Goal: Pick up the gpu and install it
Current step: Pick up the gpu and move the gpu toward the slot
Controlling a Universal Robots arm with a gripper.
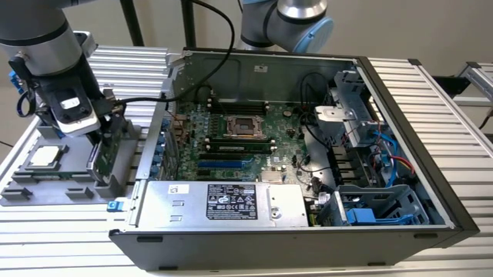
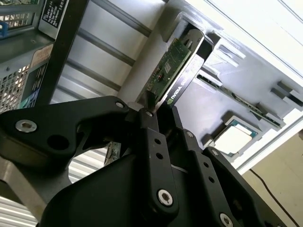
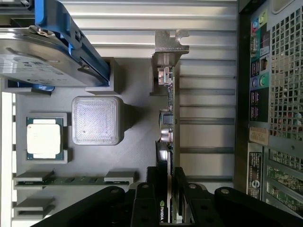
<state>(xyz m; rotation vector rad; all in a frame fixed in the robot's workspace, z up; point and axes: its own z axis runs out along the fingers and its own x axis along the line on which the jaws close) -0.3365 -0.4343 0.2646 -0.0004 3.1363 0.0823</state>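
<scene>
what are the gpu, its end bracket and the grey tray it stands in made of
The gpu: green circuit board, likely fibreglass laminate, matte. Its bracket: bare silvery metal, bright sheen. The tray: grey plastic, probably printed, by its fine ridged texture.

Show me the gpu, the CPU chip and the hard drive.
gpu [image 2: 168, 68]: second wrist view, green board face.
CPU chip [image 3: 44, 138]: first wrist view, silver lid.
hard drive [image 3: 38, 66]: first wrist view, silver top.
</scene>
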